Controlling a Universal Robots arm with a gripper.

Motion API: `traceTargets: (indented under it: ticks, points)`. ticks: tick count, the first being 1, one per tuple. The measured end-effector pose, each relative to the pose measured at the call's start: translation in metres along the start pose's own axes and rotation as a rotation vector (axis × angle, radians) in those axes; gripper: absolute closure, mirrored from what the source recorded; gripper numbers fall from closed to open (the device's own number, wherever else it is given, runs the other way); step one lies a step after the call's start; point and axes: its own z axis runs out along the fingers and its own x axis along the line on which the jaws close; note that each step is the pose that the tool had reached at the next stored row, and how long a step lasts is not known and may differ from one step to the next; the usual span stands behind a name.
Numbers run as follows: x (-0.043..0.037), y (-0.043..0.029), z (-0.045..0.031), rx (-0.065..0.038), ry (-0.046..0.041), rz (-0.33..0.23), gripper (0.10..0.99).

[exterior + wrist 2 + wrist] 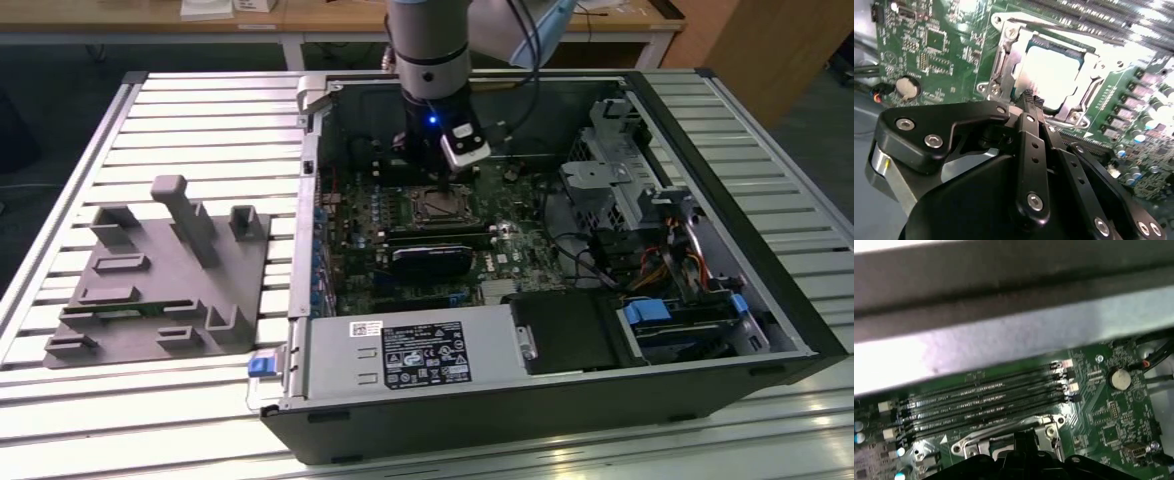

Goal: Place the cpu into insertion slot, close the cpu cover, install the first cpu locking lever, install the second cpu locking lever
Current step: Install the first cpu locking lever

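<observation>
Your claw (1032,100) fills the foreground of the second wrist view, fingers pinched narrow, nothing visible between them. Tips sit at the near edge of the cpu cover (1002,64); the cpu (1054,75) lies just beyond them. Cpu is pale, square and flat in the insertion slot (435,208). Cover frame looks down around it. Levers: you can't tell. Case sits on the slatted worktop (174,100).

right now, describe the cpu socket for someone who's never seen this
In the open computer case, find the green circuit board. The insertion slot sits near its middle, under the gripper: the one square, silvery-rimmed socket, unlike the long black memory slots beside it.
</observation>
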Motion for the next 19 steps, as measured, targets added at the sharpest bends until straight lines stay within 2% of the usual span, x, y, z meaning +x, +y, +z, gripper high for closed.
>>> traceTargets:
  ticks: [4, 10, 13, 19]
  points:
    - [-0.0022, -0.0041, 0.0005, 0.02, 0.0151, -0.001, 0.98]
    - [-0.005, -0.0119, 0.0017, 0.039, 0.0309, -0.002, 0.98]
    - [-0.0056, -0.0143, 0.0018, 0.043, 0.0307, -0.003, 0.98]
    - [-0.0056, -0.0145, 0.0017, 0.043, 0.0307, -0.003, 0.98]
